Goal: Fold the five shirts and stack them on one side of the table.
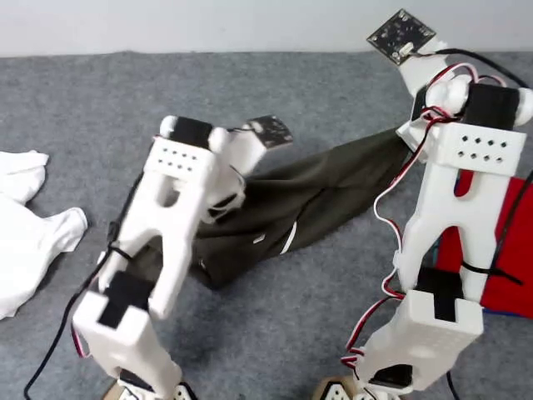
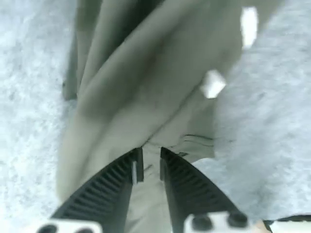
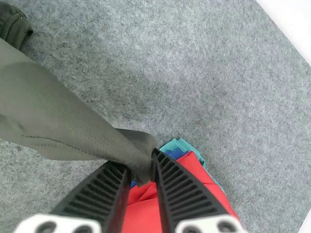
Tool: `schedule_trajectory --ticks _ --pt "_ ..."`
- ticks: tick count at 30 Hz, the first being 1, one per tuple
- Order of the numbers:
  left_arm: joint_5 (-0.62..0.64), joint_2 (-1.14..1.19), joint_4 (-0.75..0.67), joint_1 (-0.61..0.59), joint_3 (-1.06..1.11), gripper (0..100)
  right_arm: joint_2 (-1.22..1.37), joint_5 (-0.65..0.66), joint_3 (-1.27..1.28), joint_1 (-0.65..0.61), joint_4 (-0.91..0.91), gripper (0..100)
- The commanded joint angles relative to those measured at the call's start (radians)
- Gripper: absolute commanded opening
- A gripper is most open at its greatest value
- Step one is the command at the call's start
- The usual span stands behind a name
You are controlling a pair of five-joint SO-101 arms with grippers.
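Observation:
An olive-green shirt [image 1: 308,204] is stretched across the middle of the grey mat between both arms. My left gripper [image 2: 151,162] is slightly open above its cloth near a hem [image 2: 146,97]. My right gripper [image 3: 142,174] is shut on the other end of the olive shirt [image 3: 58,121], held above a folded stack with a red shirt [image 3: 187,194] on top and blue and teal edges [image 3: 175,147] under it. In the high view the red stack [image 1: 500,258] lies at the right edge behind the right arm. A white shirt [image 1: 29,225] lies crumpled at the left edge.
The grey mat [image 1: 100,108] covers the table, with bare room at the back left and front middle. A white wall or table edge [image 1: 208,25] runs along the far side. Both arm bases stand at the front edge.

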Motion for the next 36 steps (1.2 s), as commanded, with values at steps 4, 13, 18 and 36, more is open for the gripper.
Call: schedule_trajectory --ticks 4,13,18,36 --pt "0.011 -0.109 -0.015 0.015 0.163 13 -0.004 -0.006 -0.051 0.016 0.012 1.0" --pt "-0.018 -0.061 -0.186 -0.091 0.349 20 -0.004 -0.008 -0.048 0.012 0.012 1.0" --pt "0.005 0.026 -0.255 -0.094 0.357 20 -0.004 -0.008 -0.048 0.012 0.012 1.0" --pt "0.04 0.109 -0.321 -0.084 0.358 5 -0.004 -0.008 -0.048 0.015 0.012 1.0"
